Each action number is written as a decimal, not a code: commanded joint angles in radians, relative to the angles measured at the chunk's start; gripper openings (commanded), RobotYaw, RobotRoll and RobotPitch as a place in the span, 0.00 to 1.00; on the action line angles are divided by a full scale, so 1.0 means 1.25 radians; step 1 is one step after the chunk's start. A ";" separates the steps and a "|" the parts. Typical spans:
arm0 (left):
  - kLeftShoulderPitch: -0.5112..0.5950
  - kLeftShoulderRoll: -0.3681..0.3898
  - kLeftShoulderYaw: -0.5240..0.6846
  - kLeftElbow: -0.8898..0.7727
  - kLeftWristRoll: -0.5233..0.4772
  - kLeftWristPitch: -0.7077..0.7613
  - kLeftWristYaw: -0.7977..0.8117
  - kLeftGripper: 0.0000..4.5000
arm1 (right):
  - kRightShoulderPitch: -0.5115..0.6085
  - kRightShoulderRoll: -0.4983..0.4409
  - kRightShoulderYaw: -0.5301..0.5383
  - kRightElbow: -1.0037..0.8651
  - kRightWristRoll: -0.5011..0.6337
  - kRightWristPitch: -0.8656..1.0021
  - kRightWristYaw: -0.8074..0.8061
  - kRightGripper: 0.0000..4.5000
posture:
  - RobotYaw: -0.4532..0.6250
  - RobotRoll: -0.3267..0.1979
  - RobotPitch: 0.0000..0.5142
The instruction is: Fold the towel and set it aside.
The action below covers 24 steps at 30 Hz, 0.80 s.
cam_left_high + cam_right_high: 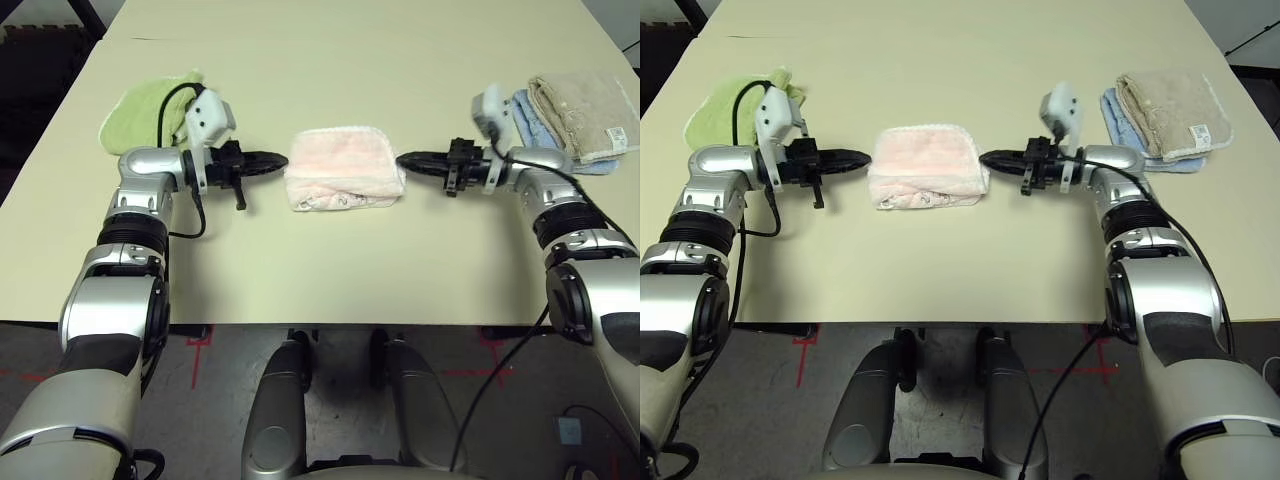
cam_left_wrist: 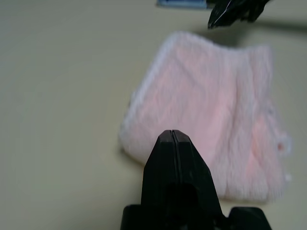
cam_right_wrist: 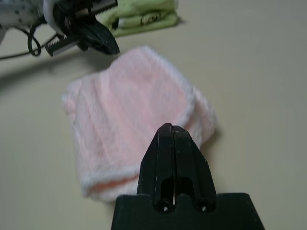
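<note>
pink towel (image 1: 344, 170) lies folded into a thick squarish bundle near the middle of the table (image 1: 330, 270), white trim along its far edge, loose layers with a bit of printed motif showing at its near edge. nothing holds it; it rests flat on the tabletop.

left gripper (image 1: 280, 160) sits at the towel's 9 o'clock, pointing level toward it, tip just beside the left edge, apparently apart from the cloth. fingers pressed together, clenched on nothing; the left wrist view shows the two black fingers (image 2: 172, 158) meeting in a single seam over the pink pile.

right gripper (image 1: 403, 160) sits at the towel's 3 o'clock, pointing level back at it, tip just beside the right edge; contact cannot be told. also clenched empty; the right wrist view shows its fingers (image 3: 171, 153) closed tight.

the two grippers face each other with the towel between them.

light green towel (image 1: 150, 110) lies at about 10 o'clock from the pink one, behind the left wrist. beige towel (image 1: 583, 112) stacked on a blue towel (image 1: 535, 130) lies at about 2 o'clock, beyond the right wrist, well apart from the pink bundle.
</note>
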 commanded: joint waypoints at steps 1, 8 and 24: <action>-0.028 -0.010 0.032 -0.028 -0.040 0.050 0.016 0.01 | -0.012 0.027 -0.022 -0.012 0.022 0.015 -0.027 0.00 | 0.40 0.62 0.56; -0.056 -0.057 0.025 0.002 -0.025 0.044 0.055 0.01 | -0.035 0.118 -0.005 0.011 -0.015 -0.026 -0.139 0.00 | 0.41 0.62 0.56; -0.064 -0.092 -0.017 0.066 0.023 0.017 0.032 0.01 | -0.053 0.163 0.023 0.035 -0.077 -0.053 -0.215 0.00 | 0.41 0.62 0.55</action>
